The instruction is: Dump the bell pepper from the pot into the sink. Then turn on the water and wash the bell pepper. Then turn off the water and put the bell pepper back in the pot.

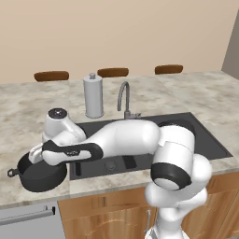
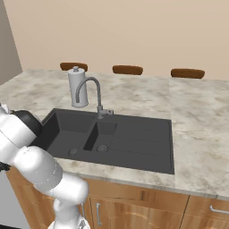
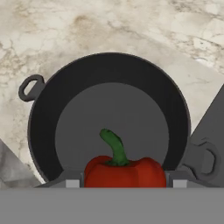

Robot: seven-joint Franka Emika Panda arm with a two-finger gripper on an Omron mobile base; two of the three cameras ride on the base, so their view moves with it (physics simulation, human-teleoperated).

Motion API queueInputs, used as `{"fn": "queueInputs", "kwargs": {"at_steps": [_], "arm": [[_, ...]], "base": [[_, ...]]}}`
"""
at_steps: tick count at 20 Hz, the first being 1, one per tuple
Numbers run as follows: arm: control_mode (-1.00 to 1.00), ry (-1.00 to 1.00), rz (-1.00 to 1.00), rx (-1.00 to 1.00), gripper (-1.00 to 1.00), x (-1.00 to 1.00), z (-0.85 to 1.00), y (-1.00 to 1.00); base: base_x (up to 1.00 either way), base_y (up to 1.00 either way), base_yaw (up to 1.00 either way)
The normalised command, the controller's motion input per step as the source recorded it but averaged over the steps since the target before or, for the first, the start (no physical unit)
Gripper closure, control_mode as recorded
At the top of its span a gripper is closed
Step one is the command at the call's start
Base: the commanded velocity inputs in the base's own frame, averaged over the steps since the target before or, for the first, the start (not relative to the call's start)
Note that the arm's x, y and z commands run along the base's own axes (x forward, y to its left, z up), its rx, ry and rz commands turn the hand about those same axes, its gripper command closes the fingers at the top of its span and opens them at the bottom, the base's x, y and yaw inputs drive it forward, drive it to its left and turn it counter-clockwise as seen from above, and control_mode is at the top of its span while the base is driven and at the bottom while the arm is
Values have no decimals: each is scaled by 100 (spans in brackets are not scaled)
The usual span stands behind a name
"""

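- Marbled tabletop in the left base view carries the pot left of the sink; the arm reaches over it, the hand hidden behind the wrist.
- Right base view: sink and faucet stand close to the pot's side.
- Hand view: the bell pepper is held over the pot, stem up, directly between the hand tips, which stand parted and hold it; one loop handle sits just to the side.

Pot left of the sink, pepper held over it.
In my left base view the pot sits at lower left on the surface, just beside the sink at centre. The faucet stands behind the sink, the canister to its left. My hand view shows the bell pepper held over the pot, bottom centre.
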Motion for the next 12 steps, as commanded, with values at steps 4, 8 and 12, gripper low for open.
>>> {"fn": "queueInputs", "kwargs": {"at_steps": [4,8,12], "arm": [[-100,0,0,0,100,12,-23,23],[-100,0,0,0,100,10,-22,21],[-100,0,0,0,100,6,-29,11]], "base": [[0,0,0],[0,0,0],[0,0,0]]}}
